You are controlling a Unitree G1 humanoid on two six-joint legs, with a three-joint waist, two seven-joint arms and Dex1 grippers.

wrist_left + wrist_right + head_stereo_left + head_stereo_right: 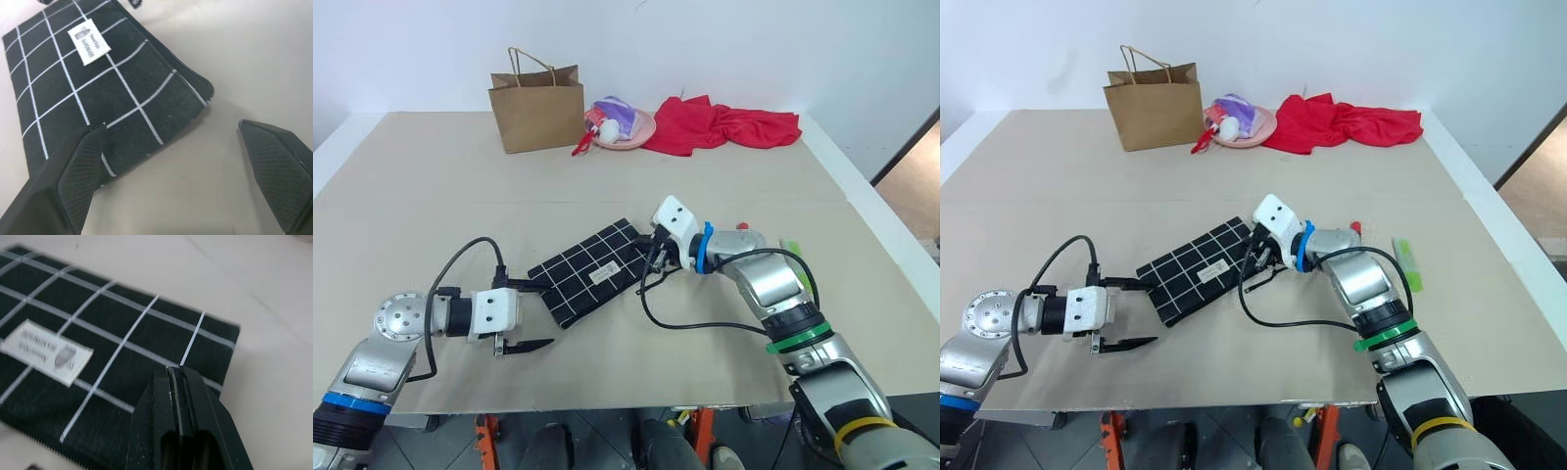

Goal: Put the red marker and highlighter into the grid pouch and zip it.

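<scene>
Right tool [178,382] is sitting with fingers pressed together, gripping nothing, hovering over the grid pouch [592,271] near its zipper end, likely lining up for the pull. Left tool [524,315] is gaping wide, straddling the pouch's near corner, probably to pin it. Highlighter [1407,260] and red marker [1355,227] are lying on the bench [431,196] beyond the right arm. Pouch label [88,44]: print unreadable.

Beige table [431,196] carries the grid pouch [592,269], flat between left gripper [524,315] and right gripper [654,253]. Highlighter [1407,261] and red marker [1355,227] lie beyond the right gripper; paper bag [536,106], pink dish [625,132] and red cloth [724,124] sit far behind both
</scene>
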